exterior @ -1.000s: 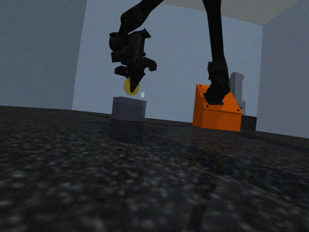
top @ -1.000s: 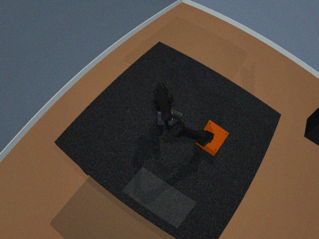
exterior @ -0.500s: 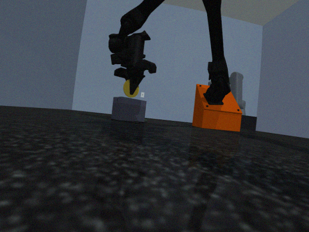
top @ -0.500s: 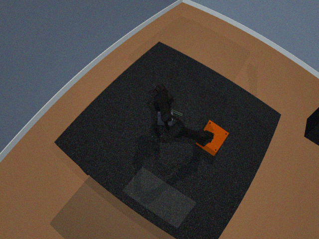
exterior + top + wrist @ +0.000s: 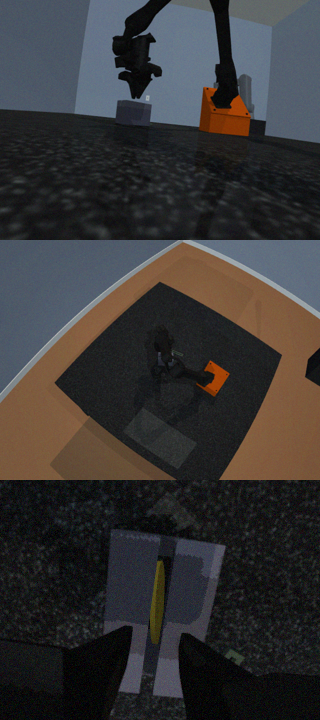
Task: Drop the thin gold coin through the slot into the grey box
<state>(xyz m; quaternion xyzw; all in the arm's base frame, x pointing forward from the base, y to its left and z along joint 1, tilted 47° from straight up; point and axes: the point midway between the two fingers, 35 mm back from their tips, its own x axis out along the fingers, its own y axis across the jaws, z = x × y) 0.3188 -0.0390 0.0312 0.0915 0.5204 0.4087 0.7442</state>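
Observation:
The grey box [image 5: 161, 362] [image 5: 133, 114] [image 5: 129, 585] stands on the dark mat below my gripper [image 5: 135, 97] [image 5: 156, 637]. The gripper is open, its fingers a modest gap apart with nothing between them, just above the lid. The gold coin [image 5: 157, 602] is seen edge-on in the wrist view, upright and lined up with the dark slot [image 5: 168, 569]. No part of it shows above the box in the exterior view; how deep it sits is hard to tell. The green holder [image 5: 177, 352] [image 5: 240, 657] is beside the box, and no coin shows in it.
The orange block [image 5: 221, 376] [image 5: 228, 124] under the arm's base stands to the right of the box. A paler grey rectangle [image 5: 160, 437] lies on the dark mat [image 5: 232, 343] in the top view. A dark object [image 5: 314, 369] is at the right edge.

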